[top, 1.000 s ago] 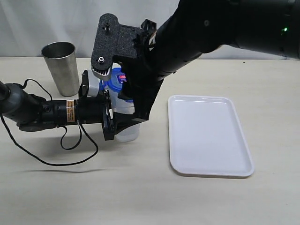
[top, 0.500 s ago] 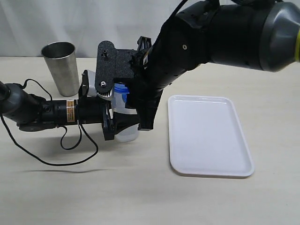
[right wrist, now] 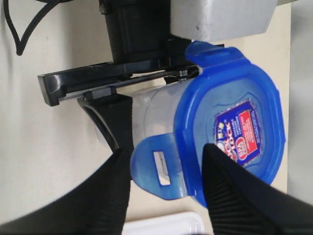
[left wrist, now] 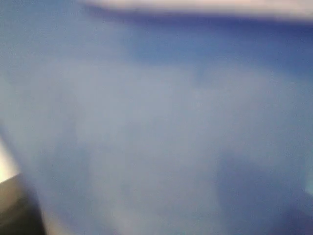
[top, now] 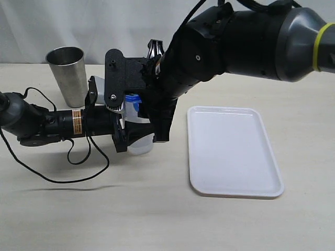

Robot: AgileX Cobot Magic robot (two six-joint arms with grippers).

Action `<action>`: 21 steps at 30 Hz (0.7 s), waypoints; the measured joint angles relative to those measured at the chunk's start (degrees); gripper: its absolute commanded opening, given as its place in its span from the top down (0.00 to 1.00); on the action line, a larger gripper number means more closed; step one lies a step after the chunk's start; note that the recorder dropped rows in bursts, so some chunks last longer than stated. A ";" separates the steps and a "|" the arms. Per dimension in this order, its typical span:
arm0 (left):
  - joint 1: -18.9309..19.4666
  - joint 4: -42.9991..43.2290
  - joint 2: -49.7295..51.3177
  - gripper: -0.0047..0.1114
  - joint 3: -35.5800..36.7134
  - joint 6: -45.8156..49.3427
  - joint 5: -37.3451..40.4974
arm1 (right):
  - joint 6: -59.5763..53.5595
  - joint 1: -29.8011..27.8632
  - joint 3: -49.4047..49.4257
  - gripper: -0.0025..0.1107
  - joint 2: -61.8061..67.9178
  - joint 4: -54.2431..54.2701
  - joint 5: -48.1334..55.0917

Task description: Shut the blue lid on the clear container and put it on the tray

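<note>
Between the right gripper's point(right wrist: 164, 152) parted fingers lies one flared flap of the blue lid point(right wrist: 230, 93), seated on the clear container point(right wrist: 156, 110). The left gripper point(top: 131, 136) clamps the container's side, beside the tray point(top: 235, 151). Light, thin-walled and probably slick, so squeeze the body gently and press each flap separately.

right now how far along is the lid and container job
Done: the blue lid sits on the clear container, which the left gripper holds by its body. In hand: the right gripper straddles a side flap, jaws apart; flaps look unsnapped. Left: snap them down, then move the container onto the tray.
</note>
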 measured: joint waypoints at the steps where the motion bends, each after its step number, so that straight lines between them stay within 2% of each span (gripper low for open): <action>1: 0.00 -0.10 0.00 0.96 0.00 0.00 0.02 | 0.00 0.00 -0.03 0.77 0.15 -0.23 0.00; 13: 0.49 -0.79 0.00 0.96 -0.11 0.10 0.49 | -0.10 0.00 -0.75 0.77 2.17 -0.58 -0.58; 15: 0.49 -0.90 0.00 0.96 -0.11 0.10 0.49 | -0.10 0.00 -0.75 0.73 2.17 -0.58 -0.64; 19: 0.49 -0.79 0.00 0.96 -0.11 0.31 0.49 | -0.10 0.00 -0.88 0.60 2.17 -0.46 0.10; 21: 0.49 -0.79 0.00 0.96 -0.11 0.42 0.49 | -0.10 0.00 -1.00 0.58 2.17 -0.34 0.49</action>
